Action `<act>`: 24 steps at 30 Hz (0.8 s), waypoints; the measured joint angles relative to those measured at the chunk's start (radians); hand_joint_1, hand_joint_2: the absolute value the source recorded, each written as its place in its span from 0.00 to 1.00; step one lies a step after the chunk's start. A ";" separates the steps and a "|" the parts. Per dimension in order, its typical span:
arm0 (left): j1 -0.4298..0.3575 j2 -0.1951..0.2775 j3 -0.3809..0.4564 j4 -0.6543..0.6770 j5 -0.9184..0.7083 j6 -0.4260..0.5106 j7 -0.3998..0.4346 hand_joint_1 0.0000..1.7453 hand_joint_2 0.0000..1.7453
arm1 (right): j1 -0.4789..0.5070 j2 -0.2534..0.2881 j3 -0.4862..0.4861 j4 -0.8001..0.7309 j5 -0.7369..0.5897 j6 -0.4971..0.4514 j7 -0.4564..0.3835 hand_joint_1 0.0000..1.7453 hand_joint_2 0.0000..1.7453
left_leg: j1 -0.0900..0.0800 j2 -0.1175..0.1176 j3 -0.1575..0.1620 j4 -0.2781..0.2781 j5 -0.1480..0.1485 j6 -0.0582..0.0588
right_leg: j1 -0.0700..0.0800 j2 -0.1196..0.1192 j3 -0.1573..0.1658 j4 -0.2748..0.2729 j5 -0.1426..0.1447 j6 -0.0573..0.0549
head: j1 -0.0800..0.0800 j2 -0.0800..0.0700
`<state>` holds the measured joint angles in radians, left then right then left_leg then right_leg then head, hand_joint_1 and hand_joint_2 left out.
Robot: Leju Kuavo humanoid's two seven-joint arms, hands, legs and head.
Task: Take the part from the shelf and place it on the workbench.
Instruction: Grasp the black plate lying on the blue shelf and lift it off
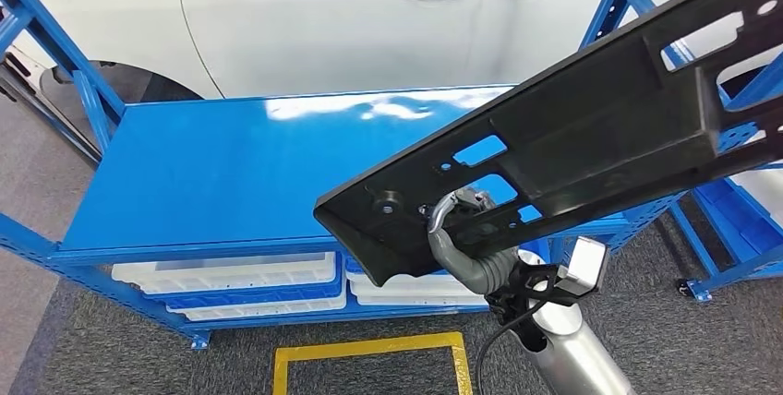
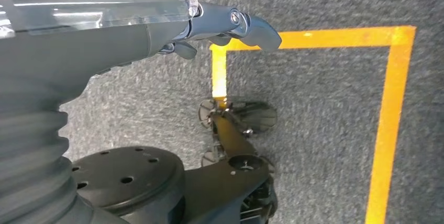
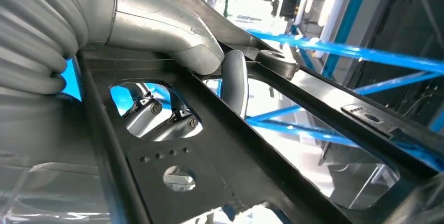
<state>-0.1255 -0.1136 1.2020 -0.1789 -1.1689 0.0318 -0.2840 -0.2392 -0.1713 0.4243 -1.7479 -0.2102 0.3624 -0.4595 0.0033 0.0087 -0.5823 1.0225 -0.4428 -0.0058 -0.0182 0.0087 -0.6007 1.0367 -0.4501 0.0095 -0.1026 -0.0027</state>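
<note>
Here, the long black part (image 1: 572, 127) is stretching from the lower centre of the head view up to its upper right corner, tilted, its lower end hanging over the front edge of the blue tabletop (image 1: 222, 173). The right hand (image 1: 462, 229) is gripping that lower end, fingers (image 3: 234, 80) hooked through a cutout and clamped on a rib. In the left wrist view, the left hand (image 2: 220, 28) is hanging over grey carpet with yellow tape (image 2: 390, 114), fingers open, holding nothing. White bins (image 1: 231, 275) are sitting beneath the tabletop; a white car (image 1: 323, 17) is standing behind.
</note>
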 joint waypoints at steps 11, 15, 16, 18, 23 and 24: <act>-0.002 -0.001 0.001 0.000 0.016 -0.006 0.011 0.00 1.00 | 0.061 -0.006 0.003 -0.019 0.018 0.000 -0.004 1.00 1.00 | 0.004 -0.002 0.034 0.084 -0.095 0.002 | 0.016 0.000 -0.043 -0.006 0.047 -0.027 | 0.000 0.000; -0.003 -0.001 0.001 0.000 0.018 -0.009 0.014 0.00 1.00 | 0.054 -0.007 0.003 -0.025 0.016 -0.006 0.012 1.00 1.00 | -0.009 -0.003 0.073 -0.014 -0.060 0.018 | 0.012 0.000 -0.053 -0.010 0.072 -0.003 | 0.000 0.000; -0.003 -0.002 0.001 0.000 0.018 -0.010 0.016 0.00 1.00 | 0.049 -0.007 0.001 -0.024 0.012 -0.007 0.022 1.00 1.00 | -0.009 -0.001 0.069 -0.018 -0.049 0.024 | 0.010 0.000 -0.057 -0.009 0.072 0.003 | 0.000 0.000; -0.003 -0.003 0.001 0.000 0.018 -0.010 0.021 0.00 1.00 | 0.040 -0.007 -0.004 -0.024 0.003 -0.007 0.034 1.00 1.00 | -0.005 0.003 0.054 -0.027 -0.024 0.037 | 0.008 -0.001 -0.076 0.026 0.025 0.011 | 0.000 0.000; 0.000 -0.004 0.002 0.000 0.023 -0.007 0.023 0.00 1.00 | 0.031 -0.006 -0.013 -0.019 -0.008 -0.006 0.036 1.00 1.00 | -0.005 0.006 -0.013 -0.023 0.026 0.043 | 0.003 -0.003 -0.119 0.264 -0.125 0.026 | 0.000 0.000; 0.001 -0.005 0.002 0.000 0.023 -0.007 0.023 0.00 1.00 | 0.030 -0.006 -0.014 -0.018 -0.008 -0.006 0.036 1.00 1.00 | -0.005 0.006 -0.028 -0.020 0.034 0.041 | 0.003 -0.003 -0.090 0.243 -0.105 0.028 | 0.000 0.000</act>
<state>-0.1242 -0.1186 1.2039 -0.1789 -1.1463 0.0244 -0.2608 -0.2094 -0.1774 0.4103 -1.7657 -0.2182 0.3569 -0.4232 -0.0013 0.0148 -0.6100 1.0029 -0.4085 0.0354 -0.0157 0.0057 -0.6907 1.2798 -0.5547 0.0378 -0.1026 -0.0027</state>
